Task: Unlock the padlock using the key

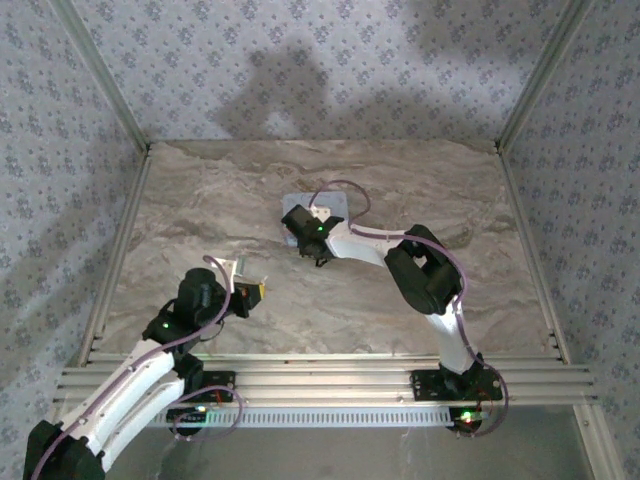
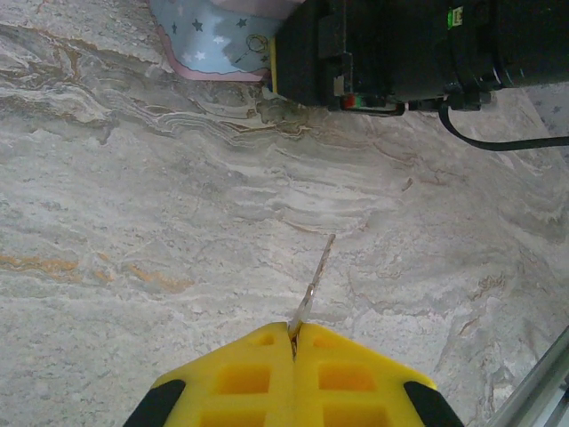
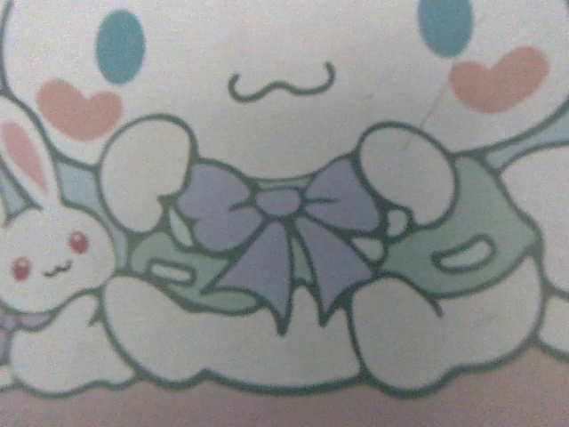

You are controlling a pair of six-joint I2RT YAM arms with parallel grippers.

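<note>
left gripper (image 2: 295, 334): nearest the bases, low over the table on the left. Yellow pads pressed together, pinching the key.
key (image 2: 315, 274): thin silvery metal key, held by its near end. The blade sticks out ahead of the pads and slants up-right above the stone. Its tip touches nothing.
tabletop (image 1: 200, 200): grey-beige marble-pattern top. A bare stretch lies between the key tip and the right arm.
right gripper (image 1: 305, 228): black head near mid-table, at the near edge of the tin. Can't tell whether its jaws are spread or closed.
tin (image 1: 335, 203): pale blue rectangular tin with a cartoon print, lying flat just beyond the right gripper.
padlock: can't make it out in any view. My guess is it sits under or at the right gripper's head by the tin. Unconfirmed.
progress: key is picked up and gripped, so that step looks done. Left to do: bring the key to the lock, line up with the keyway, insert, turn, free the shackle. Key is well apart from the tin area, so I'd call it early-to-mid.
views: left wrist resolves the pinch and the blade angle, too fine for the top view. The top view gives both arms' layout and the gap between them. The right wrist gives the tin's (image 3: 284, 213) print close up (white character, lilac bow, small rabbit), with no read on the lock or its own fingers.
</note>
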